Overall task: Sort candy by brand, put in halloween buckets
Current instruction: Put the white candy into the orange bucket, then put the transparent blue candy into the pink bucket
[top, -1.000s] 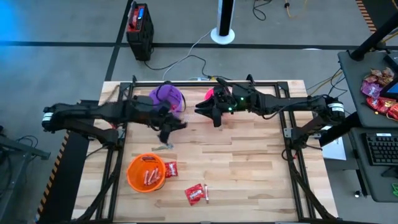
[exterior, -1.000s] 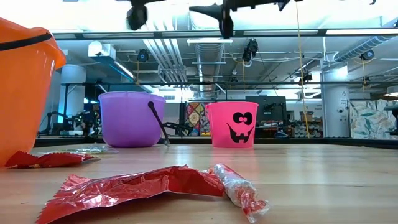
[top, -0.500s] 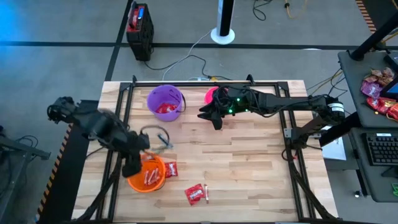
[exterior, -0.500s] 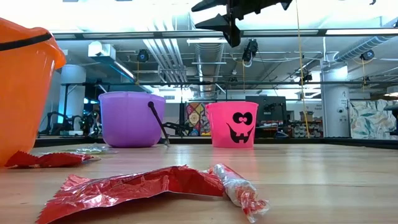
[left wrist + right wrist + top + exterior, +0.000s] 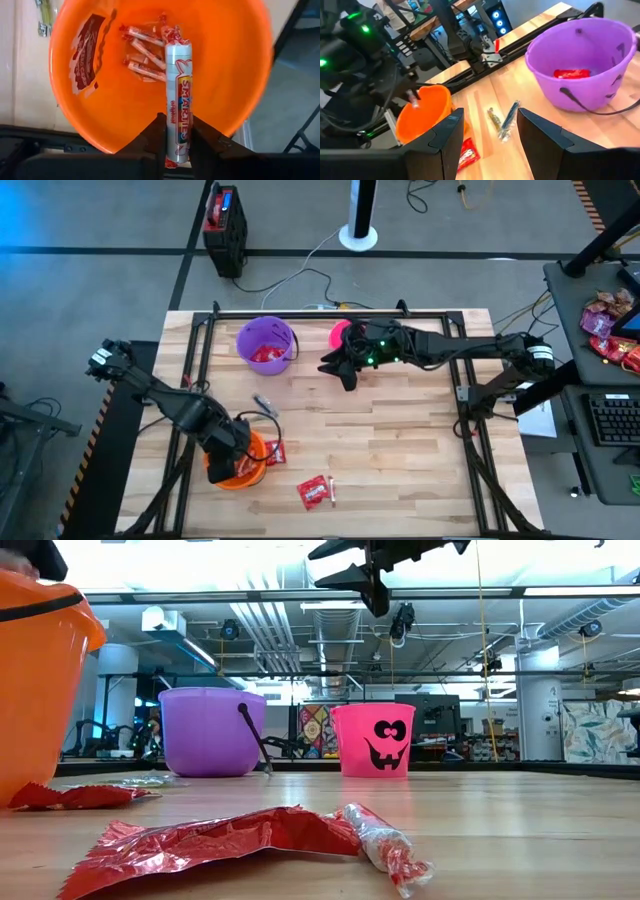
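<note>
Directly over the orange bucket (image 5: 100,125) of tan rolls (image 5: 145,55), left pincer (image 5: 175,145) clamps a Smarties roll (image 5: 178,100).

The left claw (image 5: 175,142) (gripping a Smarties roll (image 5: 178,100)) has swung from the purple bucket (image 5: 267,344) to over the orange bucket (image 5: 236,470).

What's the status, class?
Left gripper holds Smarties roll over orange bucket. Right gripper open, hovering by pink bucket. Nothing blocking.
</note>
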